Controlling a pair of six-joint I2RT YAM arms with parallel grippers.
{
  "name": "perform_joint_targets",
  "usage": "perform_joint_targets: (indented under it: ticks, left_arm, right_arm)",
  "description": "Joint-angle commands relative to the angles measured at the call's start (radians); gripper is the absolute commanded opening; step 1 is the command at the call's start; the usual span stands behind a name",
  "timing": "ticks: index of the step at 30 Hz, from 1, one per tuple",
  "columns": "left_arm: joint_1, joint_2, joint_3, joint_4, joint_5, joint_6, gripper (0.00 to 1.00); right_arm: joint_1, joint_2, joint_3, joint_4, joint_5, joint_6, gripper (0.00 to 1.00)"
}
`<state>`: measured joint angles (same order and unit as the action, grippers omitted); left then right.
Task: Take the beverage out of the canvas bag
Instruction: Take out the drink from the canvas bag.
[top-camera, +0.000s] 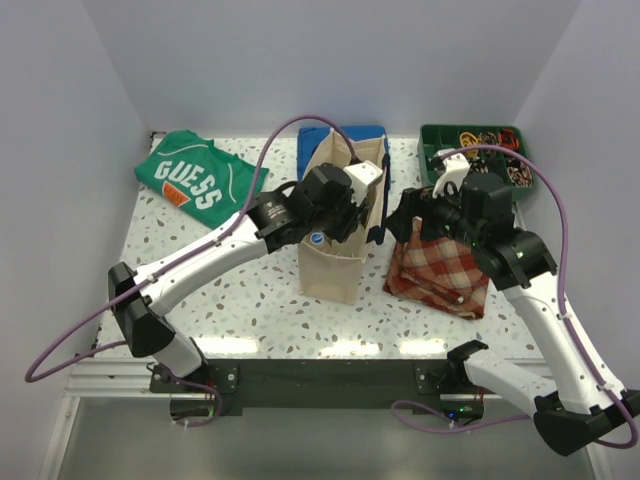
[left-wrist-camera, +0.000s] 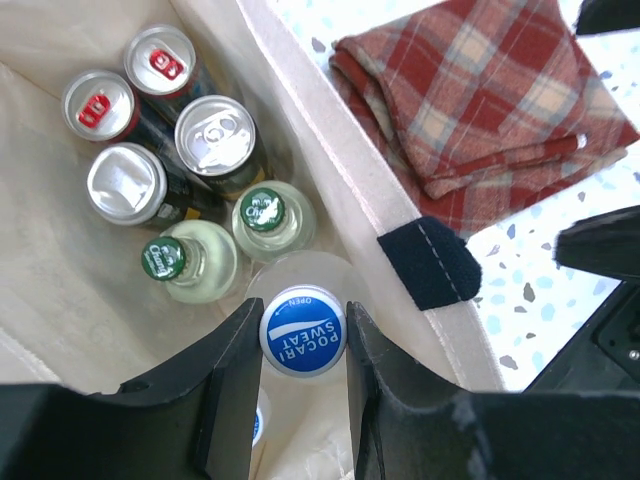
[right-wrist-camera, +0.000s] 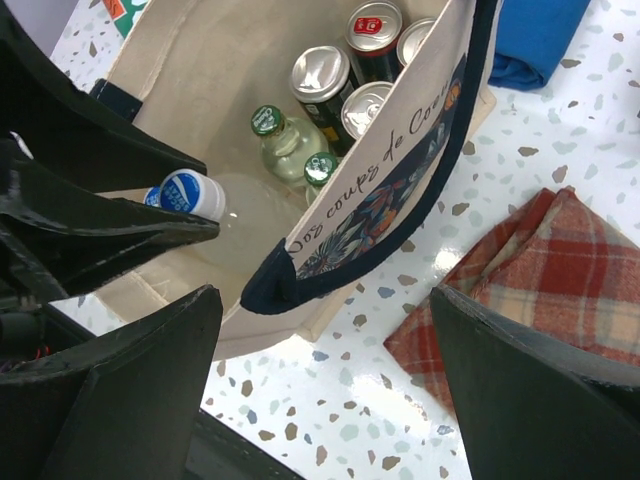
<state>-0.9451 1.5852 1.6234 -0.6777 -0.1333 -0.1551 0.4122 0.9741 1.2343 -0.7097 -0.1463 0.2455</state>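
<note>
Black left fingers (left-wrist-camera: 232, 385) fill the bottom of the left wrist view, pinched on either side of the blue cap of the Pocari Sweat bottle (left-wrist-camera: 302, 332), which stands upright inside the canvas bag (top-camera: 330, 265). The speckled tabletop (top-camera: 250, 310) carries that bag upright at its middle. A green Guess T-shirt (top-camera: 195, 175) lies at 10 o'clock from the bag, a red plaid cloth (top-camera: 440, 270) just beside it at 3 o'clock, a green tray (top-camera: 480, 150) of small items at 2 o'clock, and a folded blue cloth (top-camera: 345, 140) at 12 o'clock. The right fingers (right-wrist-camera: 130, 400) are spread wide and hold nothing, hanging over the bag's printed side and the tabletop. In the bag, four cans (left-wrist-camera: 220, 135) cluster at 11 o'clock from the gripped bottle, with two green-capped bottles (left-wrist-camera: 265, 215) between.
</note>
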Motion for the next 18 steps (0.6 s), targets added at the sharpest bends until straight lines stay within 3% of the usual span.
perform_joint_targets:
  ticks: [1, 18]
  left_arm:
    - [-0.001, -0.100, 0.115, 0.127, -0.052, 0.028, 0.00]
    - [-0.001, -0.129, 0.210, 0.093, -0.120, 0.054, 0.00]
  right_arm:
    - [0.002, -0.018, -0.010, 0.041, 0.027, 0.006, 0.89]
    - [0.000, -0.009, -0.010, 0.041, 0.048, 0.032, 0.89]
